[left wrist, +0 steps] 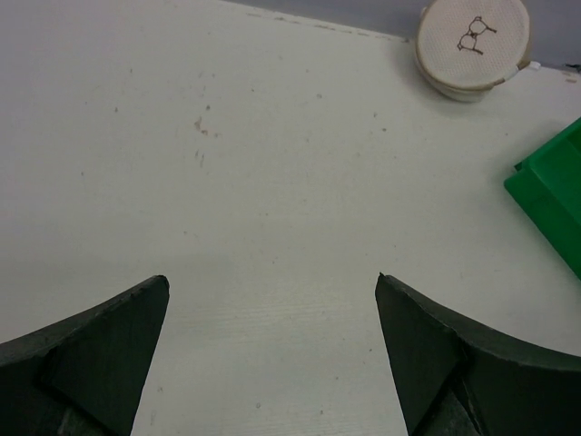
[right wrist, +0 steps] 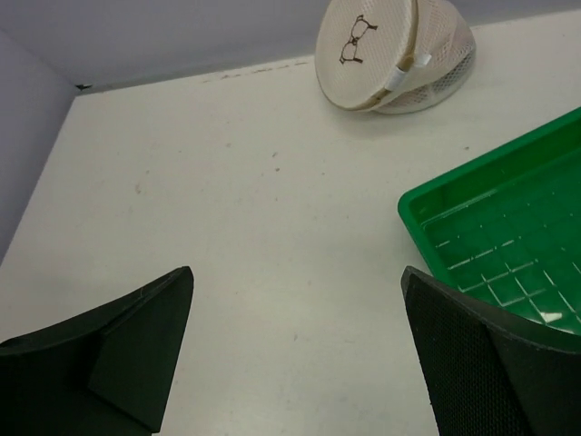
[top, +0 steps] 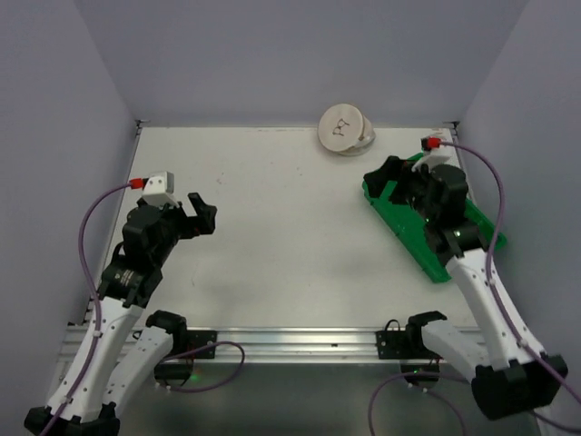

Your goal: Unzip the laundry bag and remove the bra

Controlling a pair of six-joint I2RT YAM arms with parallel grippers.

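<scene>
Bag: round cream fabric laundry bag (top: 345,129), tilted.
Grippers: left gripper (left wrist: 272,291), right gripper (right wrist: 298,272) agape, empty.
Risk: unpinned bag could slide when tugged.

A green plastic tray (right wrist: 495,238), its floor ribbed in a grid, lies at an angle on the right side of a white table (top: 272,218). Pale lilac walls (top: 300,54) enclose the faintly speckled tabletop on its left, far and right sides.
</scene>
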